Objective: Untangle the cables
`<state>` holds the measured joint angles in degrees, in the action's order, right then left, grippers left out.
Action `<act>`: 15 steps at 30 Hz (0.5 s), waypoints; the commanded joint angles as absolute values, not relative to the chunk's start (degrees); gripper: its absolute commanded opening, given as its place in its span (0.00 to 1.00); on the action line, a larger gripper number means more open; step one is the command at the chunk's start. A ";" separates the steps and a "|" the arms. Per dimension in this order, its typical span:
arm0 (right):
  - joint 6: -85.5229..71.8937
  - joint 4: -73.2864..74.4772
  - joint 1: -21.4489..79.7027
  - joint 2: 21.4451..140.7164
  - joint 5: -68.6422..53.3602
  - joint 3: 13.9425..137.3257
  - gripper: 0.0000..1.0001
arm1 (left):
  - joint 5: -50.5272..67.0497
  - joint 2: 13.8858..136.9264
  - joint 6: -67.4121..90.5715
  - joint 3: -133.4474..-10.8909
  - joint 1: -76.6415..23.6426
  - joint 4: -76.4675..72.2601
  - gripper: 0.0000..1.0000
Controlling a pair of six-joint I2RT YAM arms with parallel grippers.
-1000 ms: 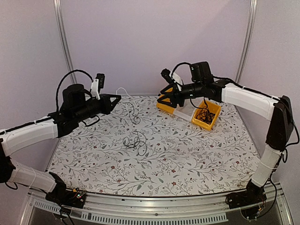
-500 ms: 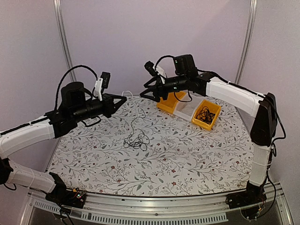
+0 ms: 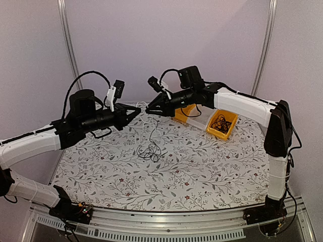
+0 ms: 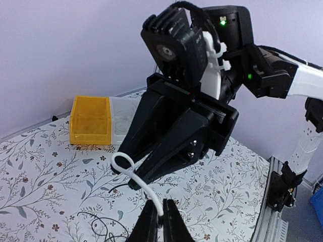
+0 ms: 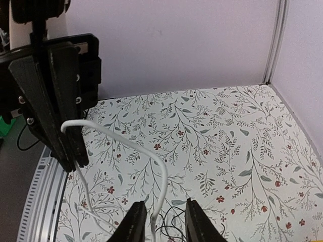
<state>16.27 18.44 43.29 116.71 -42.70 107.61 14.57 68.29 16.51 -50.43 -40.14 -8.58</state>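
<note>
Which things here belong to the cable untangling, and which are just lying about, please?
Job: white cable, pinched in the left gripper; right gripper, open around it; black cable clump on the table; black cables in a yellow bin.
Lying about: other yellow bin; clear bin.

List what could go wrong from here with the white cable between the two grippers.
1. The left gripper and right gripper sit nearly nose to nose; a small move may knock them together.
2. The white cable passes between the right gripper's open fingers unclamped, so it may slip out.
3. Pulling upward may tighten the black tangle on the table.
</note>
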 commanded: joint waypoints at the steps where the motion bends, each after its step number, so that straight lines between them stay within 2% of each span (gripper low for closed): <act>1: 14.57 17.59 43.42 116.80 -46.39 109.26 0.08 | 12.09 69.49 15.62 -50.09 -40.79 -9.67 0.16; 2: 14.09 17.36 43.42 116.54 -46.63 109.25 0.00 | 10.43 69.92 15.69 -49.63 -40.90 -10.35 0.26; 3: 13.67 17.02 43.42 116.19 -46.69 109.25 0.00 | 9.02 70.52 15.72 -49.02 -40.91 -11.59 0.34; 5: 12.45 16.62 43.42 115.44 -46.66 109.25 0.00 | 7.00 71.91 15.73 -47.62 -40.95 -15.38 0.41; 9: 10.30 15.96 43.42 114.08 -46.79 108.93 0.00 | 4.04 76.75 17.14 -45.41 -41.21 -23.50 0.42; 15: 6.81 14.19 43.42 111.49 -49.76 108.24 0.00 | 1.90 89.39 22.16 -42.00 -41.23 -41.54 0.38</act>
